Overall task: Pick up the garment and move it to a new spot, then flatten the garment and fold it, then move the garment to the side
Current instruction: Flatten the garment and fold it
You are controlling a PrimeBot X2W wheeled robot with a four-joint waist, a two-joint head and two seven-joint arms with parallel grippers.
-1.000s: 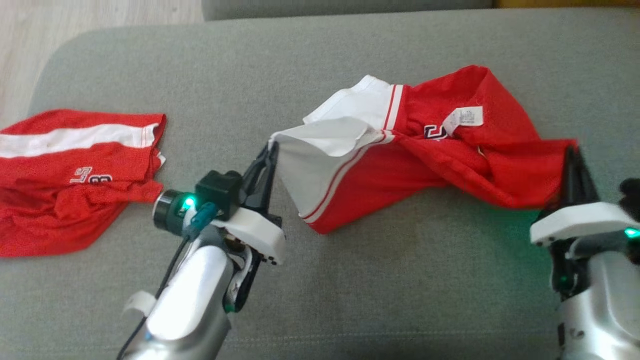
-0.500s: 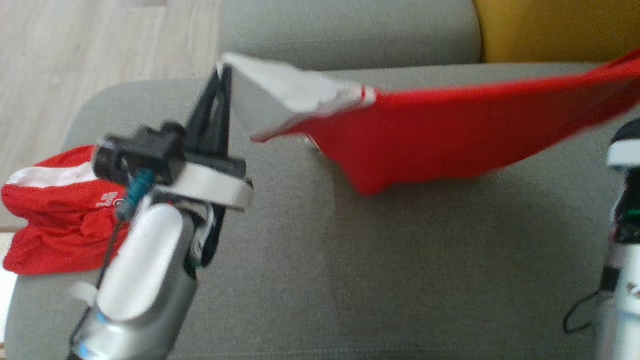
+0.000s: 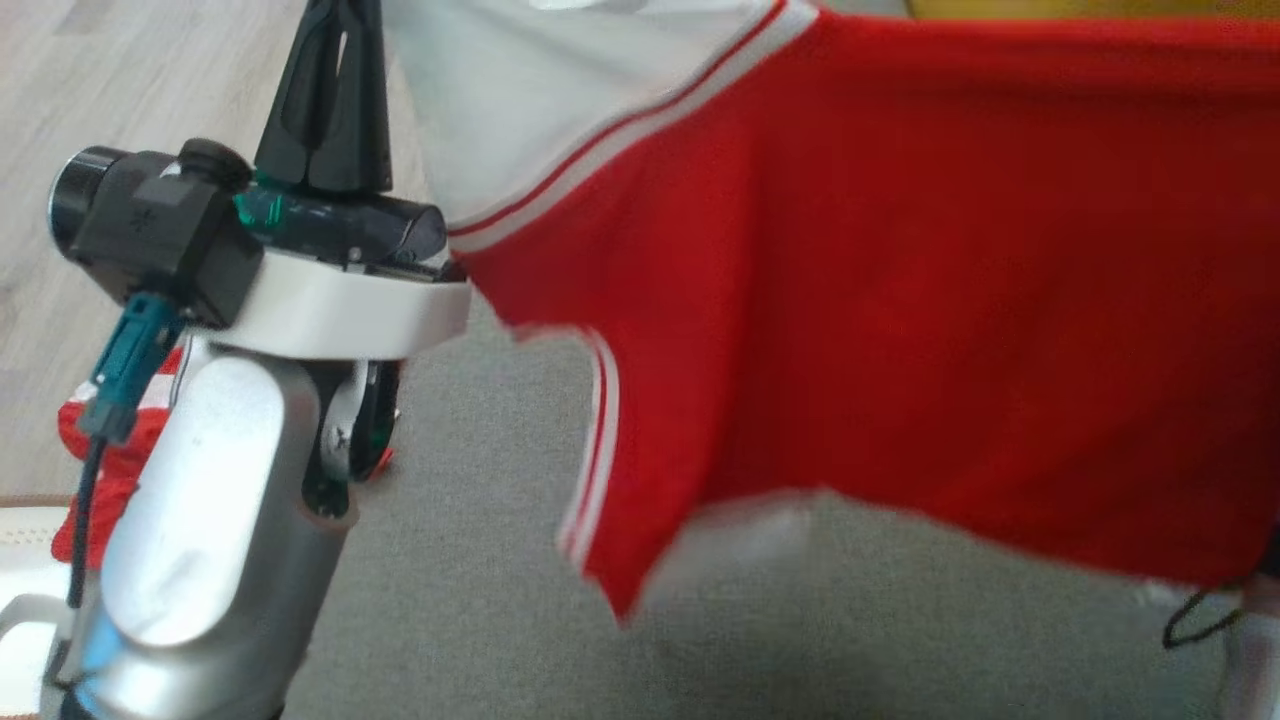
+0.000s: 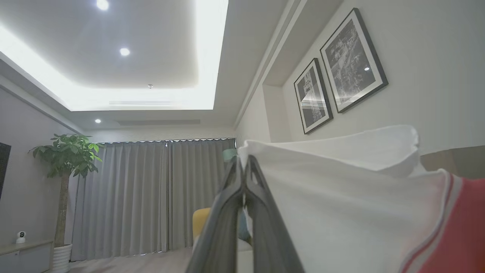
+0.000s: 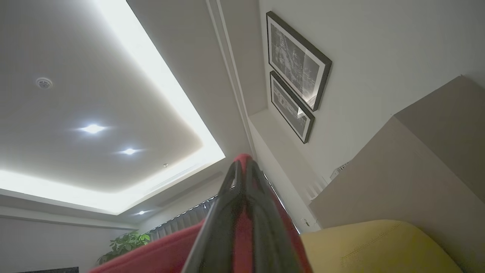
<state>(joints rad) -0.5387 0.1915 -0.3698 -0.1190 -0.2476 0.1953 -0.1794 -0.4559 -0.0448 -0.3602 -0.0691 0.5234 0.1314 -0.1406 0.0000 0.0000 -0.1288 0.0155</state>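
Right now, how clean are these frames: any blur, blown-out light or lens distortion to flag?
Head view: the garment is motion-blurred, worst along its lower hem. Left wrist view: the ceiling light is blown out, wall lines splay from the wide lens, and the left claw looks soft up close. Right wrist view: similar glare overhead; the right claw is soft too.

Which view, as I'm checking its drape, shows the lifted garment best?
Head view: the garment hangs spread wide. Left wrist view shows its white corner; right wrist view, a red edge.
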